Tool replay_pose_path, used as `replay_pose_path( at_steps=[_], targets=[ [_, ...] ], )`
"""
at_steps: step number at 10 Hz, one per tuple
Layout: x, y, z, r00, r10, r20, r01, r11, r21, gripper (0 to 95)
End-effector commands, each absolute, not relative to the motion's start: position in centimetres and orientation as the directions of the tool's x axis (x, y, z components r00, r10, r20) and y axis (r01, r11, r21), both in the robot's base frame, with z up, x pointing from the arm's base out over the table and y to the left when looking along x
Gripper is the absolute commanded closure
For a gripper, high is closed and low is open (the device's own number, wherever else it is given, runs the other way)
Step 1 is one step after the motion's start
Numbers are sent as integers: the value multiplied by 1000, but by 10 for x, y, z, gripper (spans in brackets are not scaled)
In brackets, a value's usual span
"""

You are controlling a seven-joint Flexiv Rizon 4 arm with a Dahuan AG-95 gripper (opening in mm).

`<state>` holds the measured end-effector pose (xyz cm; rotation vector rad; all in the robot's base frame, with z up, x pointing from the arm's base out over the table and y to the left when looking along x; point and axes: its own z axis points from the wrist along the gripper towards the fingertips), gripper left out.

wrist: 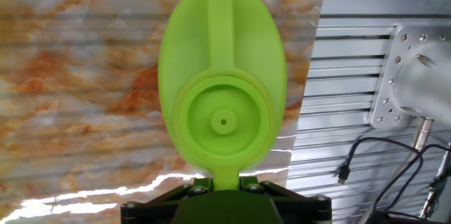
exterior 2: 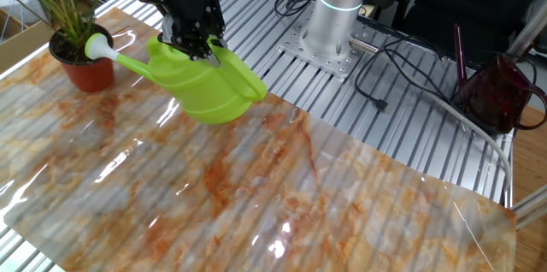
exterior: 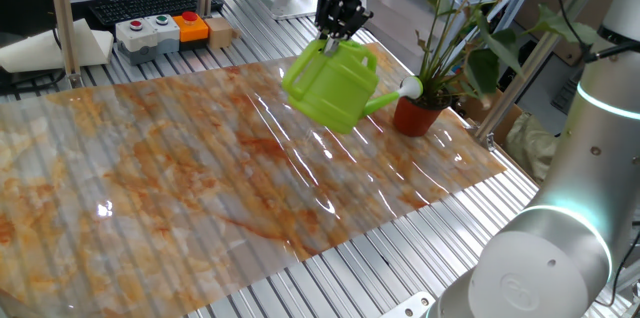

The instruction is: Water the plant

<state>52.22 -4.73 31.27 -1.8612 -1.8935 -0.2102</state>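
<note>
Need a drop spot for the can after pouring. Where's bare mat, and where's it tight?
The marbled mat is bare from below the watering can to its near and far-left edges. It is tight at the corner where the potted plant stands, the spout's rose at its stems.

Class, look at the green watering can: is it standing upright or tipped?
Tipped. The watering can hangs off the table in the gripper, spout angled down towards the plant's pot.
</note>
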Motion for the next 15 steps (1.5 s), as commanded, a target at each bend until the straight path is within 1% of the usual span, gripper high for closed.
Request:
replay_pose_path(
  at_steps=[1, 4, 11, 15],
  targets=[
    [522, -47, 317, 34, 899, 437, 973, 70, -220, 950],
    [523, -49, 321, 36, 895, 444, 971, 75, -228, 950],
    [523, -49, 322, 38, 891, 453, 970, 75, -230, 950],
    [523, -49, 322, 23, 890, 455, 972, 87, -219, 950]
  ],
)
